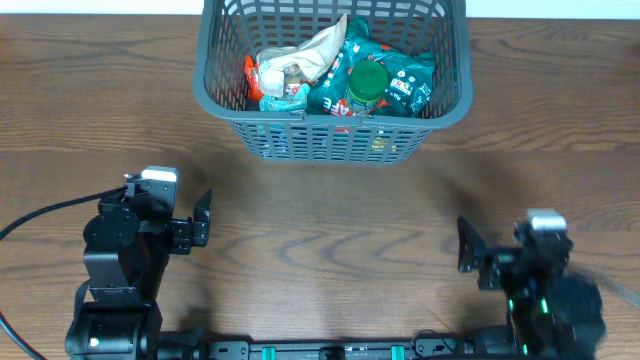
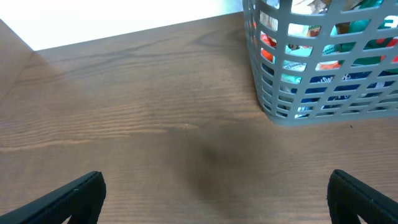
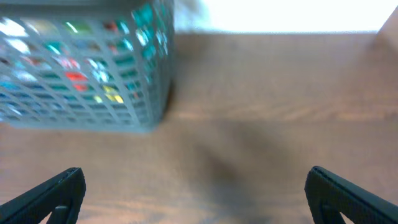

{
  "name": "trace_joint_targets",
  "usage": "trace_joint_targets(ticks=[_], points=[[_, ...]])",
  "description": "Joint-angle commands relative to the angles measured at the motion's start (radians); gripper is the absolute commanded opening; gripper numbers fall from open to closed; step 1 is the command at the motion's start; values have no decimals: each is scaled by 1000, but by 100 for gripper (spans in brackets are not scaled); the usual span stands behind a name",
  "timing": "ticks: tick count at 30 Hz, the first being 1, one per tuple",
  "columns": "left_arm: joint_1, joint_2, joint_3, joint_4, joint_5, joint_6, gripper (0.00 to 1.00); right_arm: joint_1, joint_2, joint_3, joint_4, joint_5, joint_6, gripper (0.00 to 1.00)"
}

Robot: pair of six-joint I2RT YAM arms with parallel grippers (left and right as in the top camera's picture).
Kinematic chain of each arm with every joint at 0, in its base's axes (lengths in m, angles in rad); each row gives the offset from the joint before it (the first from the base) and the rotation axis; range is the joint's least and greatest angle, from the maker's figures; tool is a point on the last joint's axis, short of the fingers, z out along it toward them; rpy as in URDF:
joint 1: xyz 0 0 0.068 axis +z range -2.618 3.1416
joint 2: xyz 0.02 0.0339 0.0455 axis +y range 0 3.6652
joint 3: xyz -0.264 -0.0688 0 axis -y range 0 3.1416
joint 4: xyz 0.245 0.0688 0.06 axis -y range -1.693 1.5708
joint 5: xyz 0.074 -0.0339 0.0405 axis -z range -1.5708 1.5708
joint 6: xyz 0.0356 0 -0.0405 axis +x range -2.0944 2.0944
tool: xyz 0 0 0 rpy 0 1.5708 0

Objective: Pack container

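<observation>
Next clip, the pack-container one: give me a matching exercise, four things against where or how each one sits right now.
Things
1. basket
2. green lid
3. beige bag
4. left end effector

Places or states
A. open, over bare table
B. in the basket, left of the middle
C. at the far middle of the table
D. in the basket, right of the middle, among teal packets

Pairs: 1-C, 2-D, 3-B, 4-A
</observation>
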Motion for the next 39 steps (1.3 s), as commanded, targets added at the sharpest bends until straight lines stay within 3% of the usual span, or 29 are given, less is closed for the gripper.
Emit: trace_joint_targets(ticks=[1,4,13,16,23,30,39], points=[[-2,-2,7,5,-16,-5,99,-6,-118,-69,5,-25,-45,99],[-2,-2,7,5,-16,-5,99,-4,-158,-156,106,-13,-47,99],[-2,-2,7,5,-16,-5,99,25,-226,-539,711,-6,-46,99],[-2,-2,7,5,-16,-5,99,36,-225,-590,816,-6,-47,99],[-2,-2,7,5,-16,-5,99,35,-225,-600,791,-3,-113,99],[-2,-2,7,5,-16,-5,99,35,-225,-605,639,-36,-102,99],[-2,-2,7,5,-16,-5,98,34,-225,-605,640,-41,-121,99]])
